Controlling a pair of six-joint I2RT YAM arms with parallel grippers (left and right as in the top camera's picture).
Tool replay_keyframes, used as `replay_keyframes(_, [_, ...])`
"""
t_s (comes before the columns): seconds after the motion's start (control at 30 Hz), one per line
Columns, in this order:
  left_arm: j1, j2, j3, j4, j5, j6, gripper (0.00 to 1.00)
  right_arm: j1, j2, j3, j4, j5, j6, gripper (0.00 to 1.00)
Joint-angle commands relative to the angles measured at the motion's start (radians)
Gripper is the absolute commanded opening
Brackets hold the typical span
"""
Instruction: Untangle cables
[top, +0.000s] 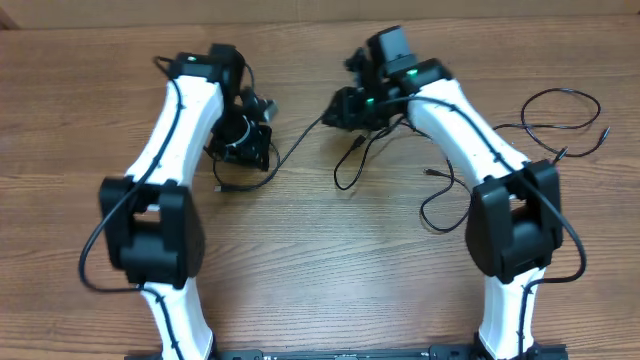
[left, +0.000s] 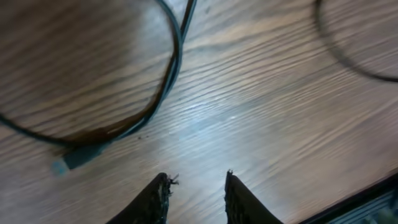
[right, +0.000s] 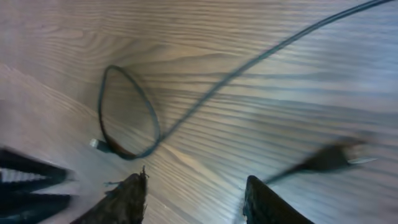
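Observation:
Several thin black cables lie apart on the wooden table. One cable (top: 295, 140) runs between the two grippers, and its plug (left: 74, 158) lies just ahead-left of my left gripper (left: 197, 175). That gripper (top: 248, 145) is open over bare wood with nothing between its fingers. My right gripper (right: 196, 177) is also open, and a thin cable shows in its gap by the right finger. A blurred plug (right: 329, 158) trails off beside its right finger. A small loop of cable (right: 127, 112) ends in a silvery plug (right: 96, 144) ahead-left. In the overhead view the right gripper (top: 348, 105) hovers above a hanging loop (top: 347, 170).
Another cable (top: 440, 200) curls by the right arm's elbow. A larger loose cable (top: 565, 120) lies at the far right. The arms' own thick black cables hang beside their white links. The table's front half shows only wood.

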Motion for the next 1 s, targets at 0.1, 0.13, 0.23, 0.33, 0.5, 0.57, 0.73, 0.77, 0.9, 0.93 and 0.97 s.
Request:
replay_keyframes(0.1, [0.000, 0.118, 0.014, 0.018, -0.079, 0.081, 0.33, 0.064, 0.034, -0.003, 0.058, 0.163, 0.213, 0.51])
replay_keyframes(0.13, [-0.001, 0.130, 0.014, 0.027, -0.095, 0.085, 0.33, 0.064, 0.042, -0.003, 0.060, 0.163, 0.226, 0.50])
replay_keyframes(0.23, [-0.001, 0.153, 0.013, 0.073, -0.142, 0.111, 0.36, 0.064, 0.068, -0.003, 0.057, 0.163, 0.229, 0.51])
replay_keyframes(0.33, [-0.003, 0.176, 0.013, 0.090, -0.160, 0.159, 0.35, 0.066, 0.091, -0.003, 0.055, 0.163, 0.227, 0.53])
replay_keyframes(0.5, [-0.003, 0.215, -0.003, 0.091, -0.159, 0.172, 0.35, 0.070, 0.114, -0.003, 0.081, 0.163, 0.225, 0.54])
replay_keyframes(0.57, [-0.003, 0.225, -0.019, 0.091, -0.159, 0.172, 0.35, 0.071, 0.121, -0.003, 0.095, 0.164, 0.230, 0.50])
replay_keyframes(0.73, [-0.003, 0.228, -0.053, 0.098, -0.155, 0.179, 0.34, 0.078, 0.141, -0.003, 0.112, 0.168, 0.290, 0.48])
replay_keyframes(0.77, [-0.003, 0.228, -0.054, 0.098, -0.155, 0.179, 0.34, 0.082, 0.147, -0.003, 0.115, 0.171, 0.301, 0.48])
replay_keyframes(0.9, [-0.005, 0.228, -0.054, 0.095, -0.148, 0.179, 0.34, 0.105, 0.180, -0.003, 0.127, 0.209, 0.319, 0.47])
replay_keyframes(0.93, [-0.008, 0.228, -0.054, 0.093, -0.134, 0.180, 0.34, 0.113, 0.191, -0.003, 0.127, 0.233, 0.319, 0.47])
replay_keyframes(0.97, [-0.010, 0.228, -0.054, 0.090, -0.119, 0.183, 0.34, 0.121, 0.196, -0.003, 0.127, 0.260, 0.319, 0.48])
